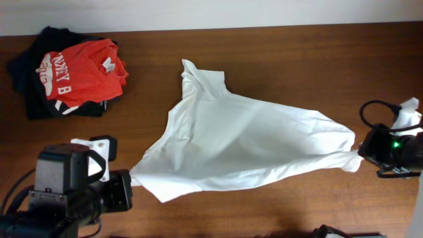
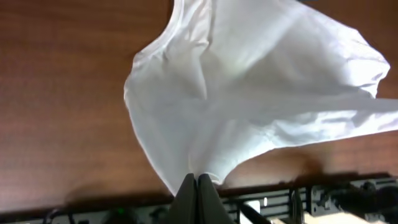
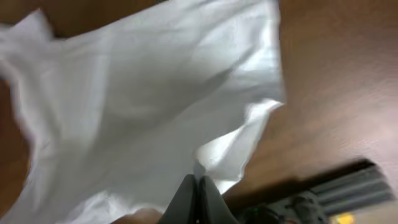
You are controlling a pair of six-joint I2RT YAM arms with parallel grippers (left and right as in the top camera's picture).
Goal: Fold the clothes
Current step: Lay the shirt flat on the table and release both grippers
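Note:
A white shirt [image 1: 244,142] is stretched across the middle of the brown table, lifted at two corners. My left gripper [image 1: 130,178] is shut on its lower-left corner; in the left wrist view the fingers [image 2: 196,180] pinch the white cloth [image 2: 249,81]. My right gripper [image 1: 360,153] is shut on the shirt's right corner; in the right wrist view the fingers [image 3: 194,182] pinch the cloth edge [image 3: 143,112]. The shirt's far end, at the upper left, rests on the table.
A pile of clothes with a red printed shirt [image 1: 82,73] on top of dark garments [image 1: 33,86] lies at the table's back left. The pale wall edge runs along the far side of the table [image 1: 297,59].

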